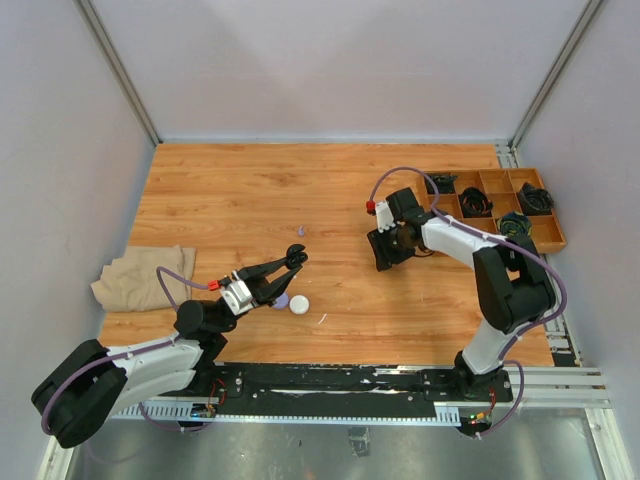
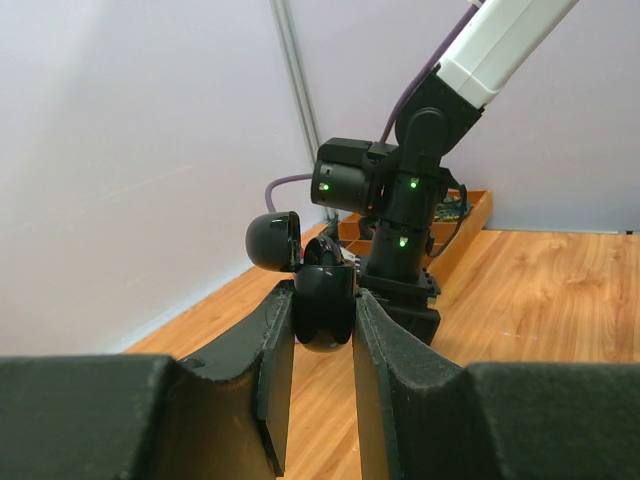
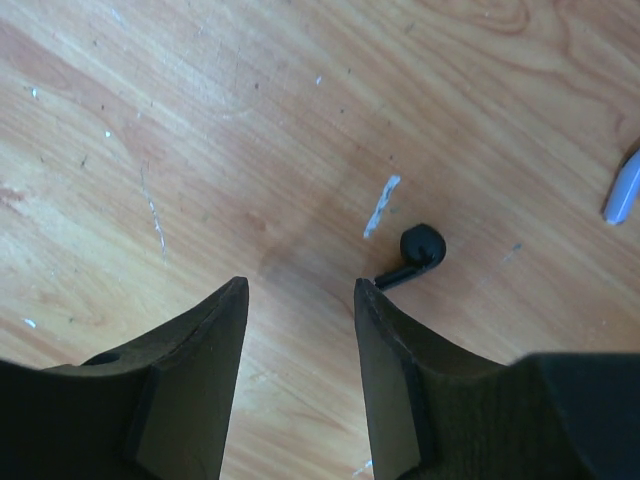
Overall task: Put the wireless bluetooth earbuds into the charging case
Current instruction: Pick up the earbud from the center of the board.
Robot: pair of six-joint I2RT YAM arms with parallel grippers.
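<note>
Wooden table [image 1: 230,190] boards are spanned by both arms: the black charging case [image 2: 322,312], lid open, is clamped aloft in the left gripper [image 2: 322,300], well apart from the right gripper [image 3: 300,290], whose jaws are parted and empty just above the wood. One black earbud [image 3: 422,245] is found outside that gap, just beside one fingertip [image 3: 385,340], its stem slanted toward that finger and its bulb away, so a sideways shift is judged necessary before closing.

Pale lavender walls [image 1: 330,60] enclose a wooden table [image 1: 250,190] (scuffed with white flecks)
</note>
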